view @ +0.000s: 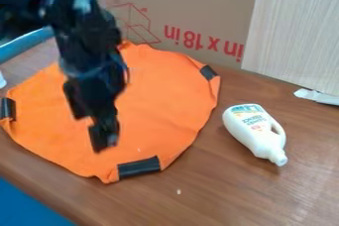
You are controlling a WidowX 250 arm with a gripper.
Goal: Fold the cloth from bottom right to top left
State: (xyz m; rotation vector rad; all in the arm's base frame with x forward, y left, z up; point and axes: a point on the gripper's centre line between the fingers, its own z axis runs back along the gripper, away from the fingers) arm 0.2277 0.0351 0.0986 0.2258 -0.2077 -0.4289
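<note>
Camera view: orange cloth (pixel 162 106) spread out flat on the brown wood-grain tabletop (pixel 271 197), left and centre. Outline roughly round; no single pointing end made out. Longer span laid left to right, tilted slightly up toward the right. Edge marked by black strips at far left (pixel 8 108), upper right (pixel 208 73) and bottom (pixel 139 167). Part of the cloth hidden by the arm, which is seen entering from upper left.

Black two-finger gripper (pixel 92 132) seen over the left-centre of the cloth, directed downward; fingers spread, nothing pinched. No contact with the fabric.

White handled bottle (pixel 248 128) laid on its side to the right, apart from the cloth, capped end aimed lower right. Cardboard panel (pixel 198 2) stood behind, pale wood-grain board (pixel 295 31) propped upright at its right.
</note>
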